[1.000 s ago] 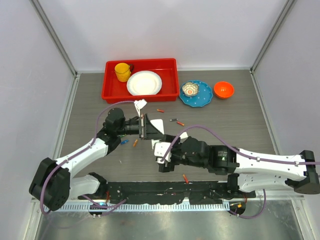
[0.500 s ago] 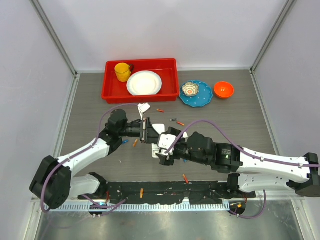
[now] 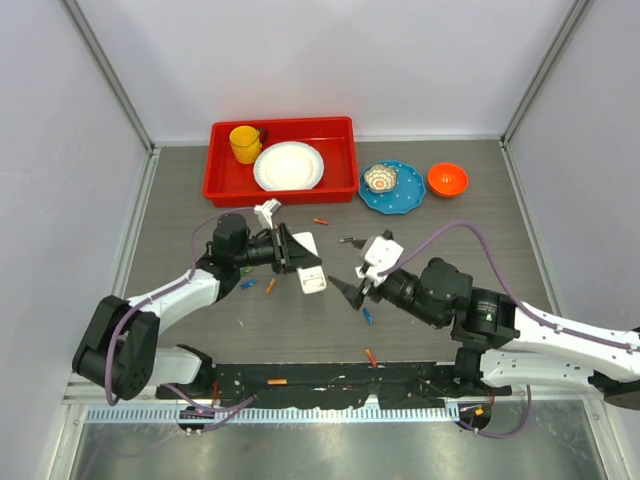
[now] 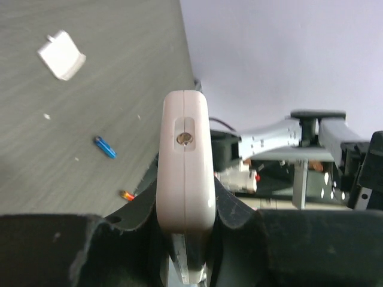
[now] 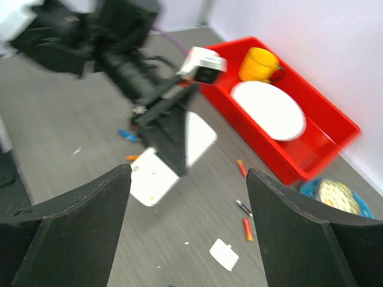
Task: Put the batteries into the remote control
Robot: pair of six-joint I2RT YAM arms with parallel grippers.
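Observation:
My left gripper point(image 3: 292, 255) is shut on the white remote control point(image 3: 309, 266) and holds it above the table's middle. The left wrist view shows the remote control point(image 4: 185, 167) edge-on between the jaws. My right gripper point(image 3: 352, 290) stands open just right of it, with nothing between its fingers point(image 5: 72, 227). In the right wrist view the remote control point(image 5: 152, 179) is crossed by the left finger. Loose batteries lie around: red point(image 3: 320, 221), dark and orange point(image 3: 352, 241), blue point(image 3: 247, 284), orange point(image 3: 270, 286), blue point(image 3: 367, 316). A small white cover point(image 5: 224, 254) lies on the table.
A red tray point(image 3: 336, 172) at the back holds a yellow cup point(image 3: 244, 143) and a white plate point(image 3: 289, 166). A blue plate point(image 3: 402, 203) with a small bowl and an orange bowl point(image 3: 447, 179) stand to its right. An orange battery point(image 3: 371, 356) lies near the arms' base rail.
My right arm has pulled back to the right, away from the remote control, still open. The left gripper has turned slightly with the remote control still in it.

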